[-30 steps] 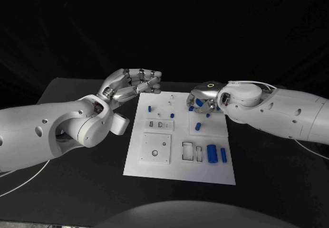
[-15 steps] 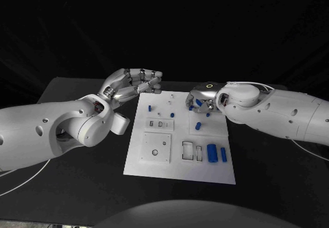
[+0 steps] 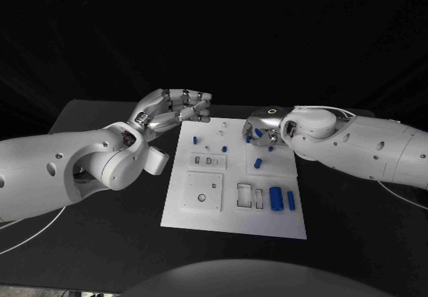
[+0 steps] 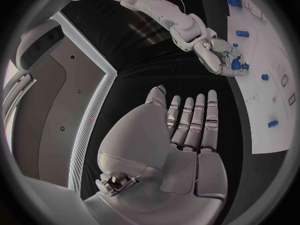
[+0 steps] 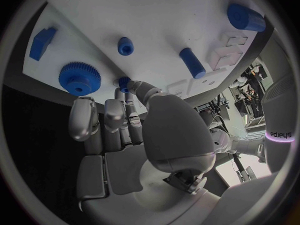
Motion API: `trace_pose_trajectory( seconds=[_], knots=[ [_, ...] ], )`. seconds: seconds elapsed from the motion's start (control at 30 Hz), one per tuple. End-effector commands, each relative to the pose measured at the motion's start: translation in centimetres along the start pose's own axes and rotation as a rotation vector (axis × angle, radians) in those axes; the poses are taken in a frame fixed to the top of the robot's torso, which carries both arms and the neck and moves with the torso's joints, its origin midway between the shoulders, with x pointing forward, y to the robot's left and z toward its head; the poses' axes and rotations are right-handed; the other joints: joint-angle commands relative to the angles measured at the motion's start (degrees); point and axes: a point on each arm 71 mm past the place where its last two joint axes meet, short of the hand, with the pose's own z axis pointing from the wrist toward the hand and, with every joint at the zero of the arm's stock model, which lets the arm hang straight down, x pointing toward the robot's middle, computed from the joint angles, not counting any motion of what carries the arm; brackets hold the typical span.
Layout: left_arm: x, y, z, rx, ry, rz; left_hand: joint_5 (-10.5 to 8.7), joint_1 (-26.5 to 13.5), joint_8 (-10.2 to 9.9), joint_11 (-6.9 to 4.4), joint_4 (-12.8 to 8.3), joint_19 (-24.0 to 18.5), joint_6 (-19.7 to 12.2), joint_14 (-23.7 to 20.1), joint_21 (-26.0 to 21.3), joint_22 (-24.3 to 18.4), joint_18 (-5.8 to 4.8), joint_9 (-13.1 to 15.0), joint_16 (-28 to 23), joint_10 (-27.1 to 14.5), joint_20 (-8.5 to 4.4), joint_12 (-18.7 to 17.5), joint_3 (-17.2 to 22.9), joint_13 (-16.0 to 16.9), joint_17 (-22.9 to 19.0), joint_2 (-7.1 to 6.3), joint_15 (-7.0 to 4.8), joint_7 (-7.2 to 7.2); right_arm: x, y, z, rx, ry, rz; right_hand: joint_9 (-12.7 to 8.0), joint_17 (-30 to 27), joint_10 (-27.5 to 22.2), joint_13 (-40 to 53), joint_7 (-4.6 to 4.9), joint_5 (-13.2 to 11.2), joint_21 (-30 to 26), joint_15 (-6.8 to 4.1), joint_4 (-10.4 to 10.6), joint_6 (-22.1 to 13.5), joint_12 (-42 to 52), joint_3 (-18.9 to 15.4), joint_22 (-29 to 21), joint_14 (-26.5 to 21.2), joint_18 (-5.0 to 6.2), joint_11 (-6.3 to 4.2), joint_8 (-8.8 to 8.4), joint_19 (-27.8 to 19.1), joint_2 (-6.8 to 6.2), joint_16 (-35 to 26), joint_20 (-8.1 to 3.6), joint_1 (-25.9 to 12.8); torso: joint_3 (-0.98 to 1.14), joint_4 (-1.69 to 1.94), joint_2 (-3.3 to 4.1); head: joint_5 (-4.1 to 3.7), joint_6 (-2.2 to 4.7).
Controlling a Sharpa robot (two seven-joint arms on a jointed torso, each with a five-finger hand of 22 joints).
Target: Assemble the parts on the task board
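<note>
We see the white board (image 3: 234,185) lying in the middle of the black table (image 3: 98,124), and we place everything from it. The left hand (image 3: 171,110) hangs just off the board's far left corner, fingers straight and side by side in the left wrist view (image 4: 187,130), holding nothing. The right hand (image 3: 262,130) is over the board's far right part, fingers bent down toward the surface; in the right wrist view a small blue piece (image 5: 124,83) sits at its fingertips (image 5: 134,89), touching them, but we cannot tell if it is actually gripped.

Loose blue parts on the board: a gear (image 5: 79,78) near the far edge by the right hand, a block (image 5: 42,41) beside it, a short peg (image 5: 125,46), a longer pin (image 5: 192,62), and a thick cylinder (image 3: 276,199) with a thinner rod (image 3: 291,202) just beside it near the board's near right side. A white square plate (image 3: 202,192) with a hole sits on the near left part.
</note>
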Motion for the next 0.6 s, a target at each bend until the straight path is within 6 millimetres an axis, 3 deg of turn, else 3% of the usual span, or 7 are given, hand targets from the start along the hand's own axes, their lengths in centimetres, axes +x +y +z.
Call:
trace_pose_trajectory(
  seconds=[0.03,0.6],
  knots=[
    [0.24,-0.04,0.04,0.001,0.022,-0.008,0.30,0.63,0.26,-0.11,0.00,0.14,0.05,-0.06,-0.28,-0.10,0.06,-0.08,0.31,0.31,0.06,0.18,0.02,-0.07,-0.10,0.17,0.40,0.36,0.42,0.04,0.02,0.005,0.025,-0.006,0.20,0.25,1.55,0.12,0.01,0.15,0.33,-0.07,-0.25,0.85,0.57,0.51,0.91,0.65,-0.08,-0.18,0.55,0.57,0.14,0.36,-0.10,1.03,0.02,-0.02,0.00,0.12,-0.08],
    [0.19,0.14,0.02,-0.009,0.021,-0.016,0.38,0.68,0.44,-0.05,0.04,0.20,0.11,0.21,-0.25,-0.09,-0.04,-0.08,0.60,0.45,0.10,0.34,0.04,-0.09,-0.11,0.40,0.56,0.43,0.26,-0.08,-0.01,0.005,-0.012,-0.008,1.27,-1.33,6.90,-0.03,0.75,-1.95,0.17,0.02,-1.56,3.88,0.88,0.42,1.43,0.33,-0.05,0.07,1.66,0.61,0.85,-0.60,-0.27,2.73,0.02,-0.03,-0.01,0.14,-0.11]
  ],
)
